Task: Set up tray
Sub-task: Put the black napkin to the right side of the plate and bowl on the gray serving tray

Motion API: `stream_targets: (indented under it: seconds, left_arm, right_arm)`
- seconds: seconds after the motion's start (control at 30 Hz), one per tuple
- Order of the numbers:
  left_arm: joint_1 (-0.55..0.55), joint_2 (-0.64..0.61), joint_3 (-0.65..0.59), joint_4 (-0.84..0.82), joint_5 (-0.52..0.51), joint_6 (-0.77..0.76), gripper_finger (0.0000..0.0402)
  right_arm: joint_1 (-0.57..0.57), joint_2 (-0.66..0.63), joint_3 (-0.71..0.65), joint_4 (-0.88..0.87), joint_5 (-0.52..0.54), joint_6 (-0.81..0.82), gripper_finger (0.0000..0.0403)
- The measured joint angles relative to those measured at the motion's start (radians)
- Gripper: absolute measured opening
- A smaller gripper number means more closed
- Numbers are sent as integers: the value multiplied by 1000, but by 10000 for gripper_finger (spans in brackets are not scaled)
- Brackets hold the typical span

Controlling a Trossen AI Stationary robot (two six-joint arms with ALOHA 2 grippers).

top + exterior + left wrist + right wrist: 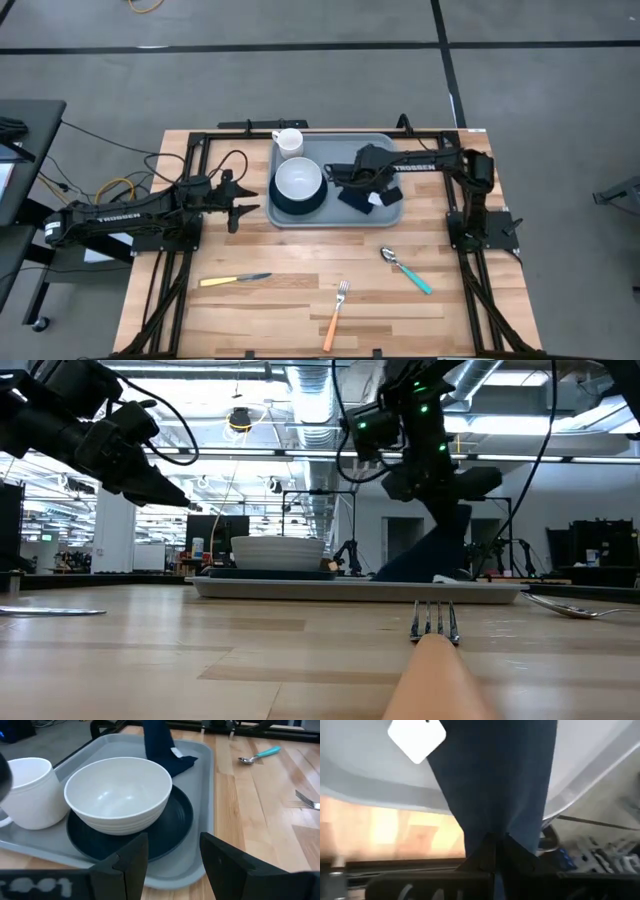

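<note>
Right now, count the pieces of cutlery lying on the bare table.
3. The knife lies front left, the fork front centre, the spoon front right, all off the tray. None looks hidden.

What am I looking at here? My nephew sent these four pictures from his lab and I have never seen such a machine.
Two robot arms work at a wooden table. One picture looks down from above, one looks level across the tabletop, and two come from cameras on the arms' wrists. A grey tray holds a white bowl on a dark plate, a white mug and a navy napkin. The right tool is shut on the napkin. The left tool waits open beside the tray. A knife, fork and spoon lie loose.
</note>
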Motion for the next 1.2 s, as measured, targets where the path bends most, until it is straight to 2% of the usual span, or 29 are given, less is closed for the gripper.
stream_targets:
  seconds: [0.23, 0.47, 0.63, 0.9, 1.2]
  left_arm:
    - [0, 0, 0, 0, -7, -10, 167]
    - [0, 0, 0, 0, -9, -5, 167]
    - [0, 0, 0, -11, -9, -51, 167]
    - [0, 0, 0, -16, -9, -65, 167]
    - [0, 0, 0, -10, -81, -49, 167]
  right_arm:
    - [59, -144, -144, 204, 1, -3, 0]
    - [115, -199, -162, 278, 99, -148, 3]
    - [74, -185, -162, 396, 43, -271, 6]
    - [-12, -80, -162, 508, -53, -435, 3]
    - [-80, -3, -163, 590, -59, -515, 7]
